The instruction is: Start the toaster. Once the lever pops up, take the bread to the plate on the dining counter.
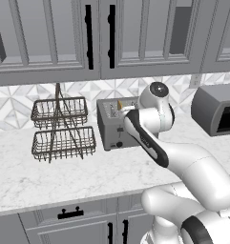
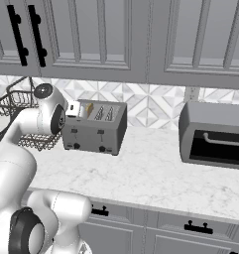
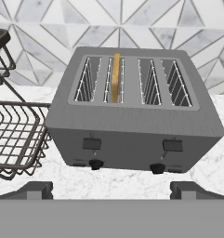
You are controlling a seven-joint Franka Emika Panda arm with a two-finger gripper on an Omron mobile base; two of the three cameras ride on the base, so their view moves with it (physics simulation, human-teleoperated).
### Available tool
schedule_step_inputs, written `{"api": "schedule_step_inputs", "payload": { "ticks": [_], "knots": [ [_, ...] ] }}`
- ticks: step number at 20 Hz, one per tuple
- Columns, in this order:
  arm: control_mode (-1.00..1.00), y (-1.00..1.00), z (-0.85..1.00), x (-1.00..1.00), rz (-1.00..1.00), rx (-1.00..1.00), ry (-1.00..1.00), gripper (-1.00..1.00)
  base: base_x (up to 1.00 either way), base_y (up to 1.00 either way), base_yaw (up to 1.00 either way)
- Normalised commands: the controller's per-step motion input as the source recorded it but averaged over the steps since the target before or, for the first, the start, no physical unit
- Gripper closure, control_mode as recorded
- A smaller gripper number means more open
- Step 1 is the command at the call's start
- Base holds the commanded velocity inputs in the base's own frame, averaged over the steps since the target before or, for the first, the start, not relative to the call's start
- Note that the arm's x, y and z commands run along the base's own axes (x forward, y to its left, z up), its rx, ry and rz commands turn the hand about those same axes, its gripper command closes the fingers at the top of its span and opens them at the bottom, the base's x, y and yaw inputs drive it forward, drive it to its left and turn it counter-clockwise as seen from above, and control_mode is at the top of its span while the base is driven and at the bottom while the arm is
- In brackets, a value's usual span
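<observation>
Hand view: the toaster point(image 3: 132, 125) was seen from above and in front, with four slots in its top.
Toaster position: it stood on the white marble counter point(image 1: 64, 176) near the back edge, close to the tiled backsplash point(image 2: 150, 104).
Bread: the bread point(image 3: 115, 76) stood upright in the second slot from the left in the hand view, its tan crust edge rising above the slot.
Toaster controls: two dark levers and two dark knobs sat on the front face; both levers were at the same height.
Gripper: the gripper point(image 3: 111, 189) was in front of the toaster, apart from it, with its fingers point(image 3: 36, 189) spread wide and nothing between them.
Wire basket rack: the two-tier wire basket rack point(image 1: 61, 128) stood just beside the toaster, on the side toward the counter's left end.
Toaster oven: the grey dark-windowed toaster oven point(image 2: 215, 134) stood well apart from the toaster, toward the counter's right end.
Wall cabinets: grey wall cabinets point(image 1: 88, 38) with dark handles hung above the counter.
</observation>
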Motion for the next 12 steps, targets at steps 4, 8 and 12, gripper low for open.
{"api": "schedule_step_inputs", "payload": {
  "ticks": [4,8,12],
  "knots": [
    [-1.00,0.00,0.00,0.00,0.00,0.00,0.00,-1.00,0.00,0.00,0.00],
    [-1.00,0.00,0.00,0.00,0.00,0.00,0.00,-1.00,0.00,0.00,0.00],
    [-1.00,0.00,0.00,0.00,0.00,0.00,0.00,-1.00,0.00,0.00,0.00]
  ]
}}
